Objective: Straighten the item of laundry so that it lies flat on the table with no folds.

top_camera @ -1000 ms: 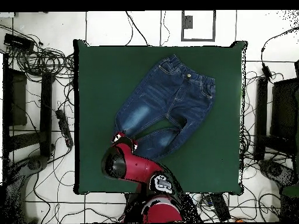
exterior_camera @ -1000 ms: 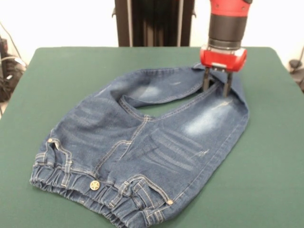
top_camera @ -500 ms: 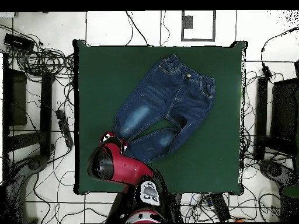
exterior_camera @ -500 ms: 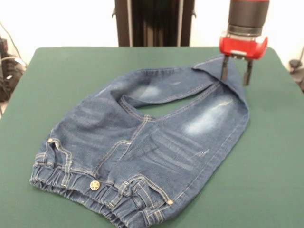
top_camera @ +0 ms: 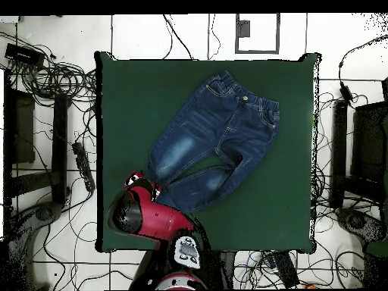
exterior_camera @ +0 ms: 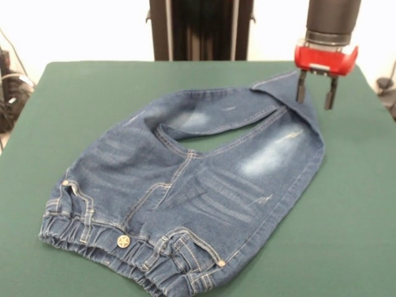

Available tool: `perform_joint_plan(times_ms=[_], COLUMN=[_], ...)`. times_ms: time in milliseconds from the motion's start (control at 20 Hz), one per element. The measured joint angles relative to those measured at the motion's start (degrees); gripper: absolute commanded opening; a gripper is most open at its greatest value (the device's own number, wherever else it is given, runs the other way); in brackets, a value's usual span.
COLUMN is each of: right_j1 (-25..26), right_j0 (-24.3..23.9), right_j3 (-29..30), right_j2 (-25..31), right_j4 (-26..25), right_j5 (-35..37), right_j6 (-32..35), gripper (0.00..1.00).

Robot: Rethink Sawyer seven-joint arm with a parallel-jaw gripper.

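Note:
The item of laundry, a small pair of blue jeans [exterior_camera: 198, 185], lies on the green table [exterior_camera: 74, 99]. Its gathered waistband and star button [exterior_camera: 123, 241] are at the near left. Both legs curve to the far right, and green table shows in a gap between them. The leg end near the far right has a turned-over edge [exterior_camera: 278, 83]. My gripper [exterior_camera: 315, 101] hangs open just right of that edge, above the table, holding nothing. In the overhead view the jeans [top_camera: 216, 136] run diagonally and the gripper [top_camera: 139, 182] sits by the leg ends at lower left.
The table's right edge [exterior_camera: 371, 93] is close beside the gripper in the front view. Cables [top_camera: 53, 91] and equipment lie on the floor around the table in the overhead view. The red arm [top_camera: 151, 216] covers part of the table's lower edge there.
The gripper has risen off the leg end and moved right in the front view, off the cloth. The leg end has not visibly moved, and its edge still lies turned over.

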Motion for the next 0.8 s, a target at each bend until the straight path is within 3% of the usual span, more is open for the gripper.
perform_joint_plan(times_ms=[400,800], right_j1=[0.82,-2.77], right_j0=[-2.06,-11.35], right_j3=[0.01,0.13], right_j2=[0.01,-0.17], right_j4=[-1.23,-8.69], right_j5=[0.00,2.05], right_j6=[0.00,0.00], gripper=[1.00,1.00])
